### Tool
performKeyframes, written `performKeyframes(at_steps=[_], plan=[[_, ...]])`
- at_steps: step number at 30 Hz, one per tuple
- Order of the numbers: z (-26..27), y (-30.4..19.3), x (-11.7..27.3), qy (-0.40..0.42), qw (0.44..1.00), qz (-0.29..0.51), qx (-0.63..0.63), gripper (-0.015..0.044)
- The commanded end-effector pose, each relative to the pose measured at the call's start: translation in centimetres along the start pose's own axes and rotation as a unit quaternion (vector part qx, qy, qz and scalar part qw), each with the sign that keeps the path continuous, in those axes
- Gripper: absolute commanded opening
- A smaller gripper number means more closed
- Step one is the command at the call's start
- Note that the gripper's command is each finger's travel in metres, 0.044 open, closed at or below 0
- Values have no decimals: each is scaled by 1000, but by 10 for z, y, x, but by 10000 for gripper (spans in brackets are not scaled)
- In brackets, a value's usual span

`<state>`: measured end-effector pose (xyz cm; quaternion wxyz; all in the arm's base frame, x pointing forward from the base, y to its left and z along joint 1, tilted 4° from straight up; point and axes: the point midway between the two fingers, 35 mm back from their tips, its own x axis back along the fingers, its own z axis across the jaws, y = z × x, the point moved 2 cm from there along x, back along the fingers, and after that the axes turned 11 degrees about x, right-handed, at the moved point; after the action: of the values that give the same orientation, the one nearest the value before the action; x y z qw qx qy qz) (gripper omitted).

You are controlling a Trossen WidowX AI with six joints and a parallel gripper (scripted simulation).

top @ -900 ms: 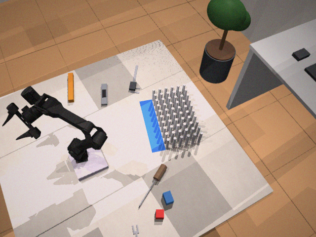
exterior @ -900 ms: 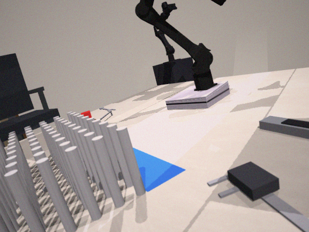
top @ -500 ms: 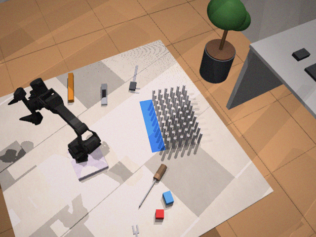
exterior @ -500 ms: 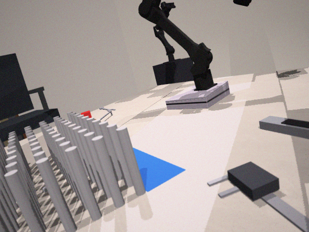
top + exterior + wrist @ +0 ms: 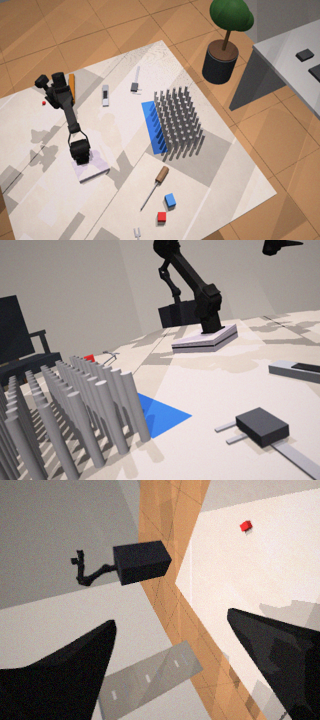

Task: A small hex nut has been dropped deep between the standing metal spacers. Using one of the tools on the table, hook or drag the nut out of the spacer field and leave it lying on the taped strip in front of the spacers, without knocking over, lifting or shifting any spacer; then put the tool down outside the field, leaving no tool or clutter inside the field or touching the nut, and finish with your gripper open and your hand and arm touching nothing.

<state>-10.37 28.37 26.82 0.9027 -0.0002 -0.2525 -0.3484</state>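
Grey metal spacers (image 5: 182,121) (image 5: 109,415) stand upright in rows beside the blue taped strip (image 5: 148,113) (image 5: 168,418). No nut shows on the strip. A small grey shape (image 5: 47,435) low among the spacers may be the nut; I cannot tell. My gripper (image 5: 171,619) is open and empty, raised on the far side of the table from the spacers. A tool with a black block (image 5: 134,87) (image 5: 262,427) and two prongs lies near the field. A wooden-handled screwdriver (image 5: 162,174) and a forked metal tool (image 5: 137,233) (image 5: 109,357) also lie on the table.
A grey bar (image 5: 105,100) (image 5: 281,366) and an orange bar (image 5: 71,86) lie beyond the arm base (image 5: 94,170) (image 5: 193,342). A blue block (image 5: 170,199) and a red block (image 5: 161,216) (image 5: 89,358) lie near the screwdriver. A small red cube (image 5: 43,102) (image 5: 245,526) lies near the arm.
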Motion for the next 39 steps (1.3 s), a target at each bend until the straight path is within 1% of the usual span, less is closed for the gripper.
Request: performKeyframes(at_steps=[1, 5, 10, 14, 19, 23, 27, 30, 34, 36, 39], plan=[[-15, 24, 1, -16, 999, -46, 23, 440], [-44, 69, 12, -55, 987, -140, 64, 440], [-91, 125, 45, -134, 949, -264, 112, 440], [-131, 160, 82, -215, 902, -345, 144, 440], [-184, 185, 137, -338, 828, -412, 174, 440], [-224, 192, 186, -439, 760, -443, 184, 440], [-262, 187, 240, -542, 682, -456, 181, 440], [-289, 174, 280, -618, 621, -452, 168, 440], [-319, 145, 331, -712, 540, -427, 137, 440], [-328, 133, 346, -741, 513, -414, 124, 440], [-329, 132, 348, -745, 510, -413, 122, 440]])
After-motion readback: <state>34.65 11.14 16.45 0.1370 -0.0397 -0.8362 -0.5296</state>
